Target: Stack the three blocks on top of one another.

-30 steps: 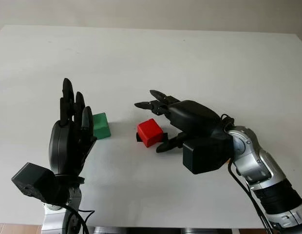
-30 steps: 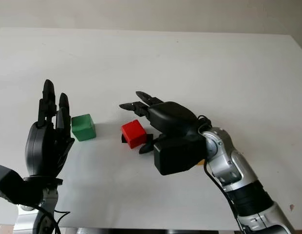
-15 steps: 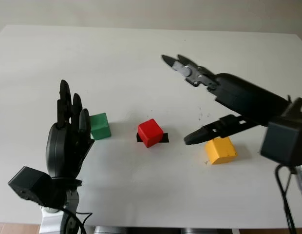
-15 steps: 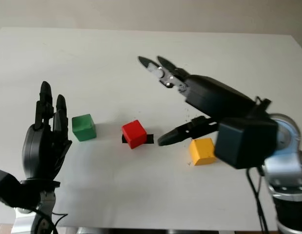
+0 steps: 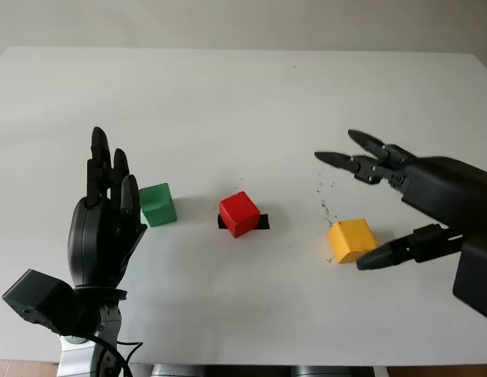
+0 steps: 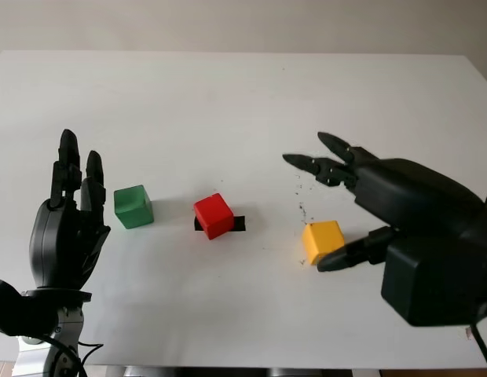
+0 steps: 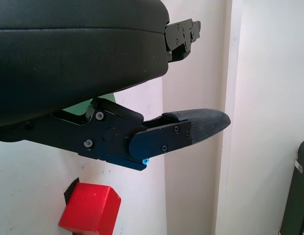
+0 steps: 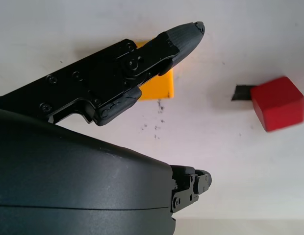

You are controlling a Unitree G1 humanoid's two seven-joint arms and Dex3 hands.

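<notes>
Right hand (image 5: 389, 206), black and three-fingered, hangs over the right part of the white table (image 5: 228, 94), open and holding nothing: two fingers (image 5: 361, 161) reach out beyond the yellow block (image 5: 352, 239) on its far side, while the thumb (image 5: 400, 251) points in along the block's near right side, so the block sits between them, and it cannot be told whether any finger touches it. From the right wrist view the thumb lies across part of the yellow block (image 8: 159, 85), and a scatter of small dark specks (image 8: 157, 125) marks the table just beside it. On the head camera these same specks show just to the left of the yellow block. All three blocks sit singly on the table, none stacked on another. Near the middle, the red block (image 5: 239, 214) rests partly over a small black patch (image 5: 258, 223) that shows on the table at its right side; it is well apart from the yellow block. Further left, with a gap between them, stands the green block (image 5: 158, 204). Left hand (image 5: 102, 228) is upright at the near left of the table, open and empty, fingers pointing up, its fingertips just to the left of the green block. Seen from the left wrist view, the red block (image 7: 90, 208) lies beyond the left hand's thumb (image 7: 191, 129).
</notes>
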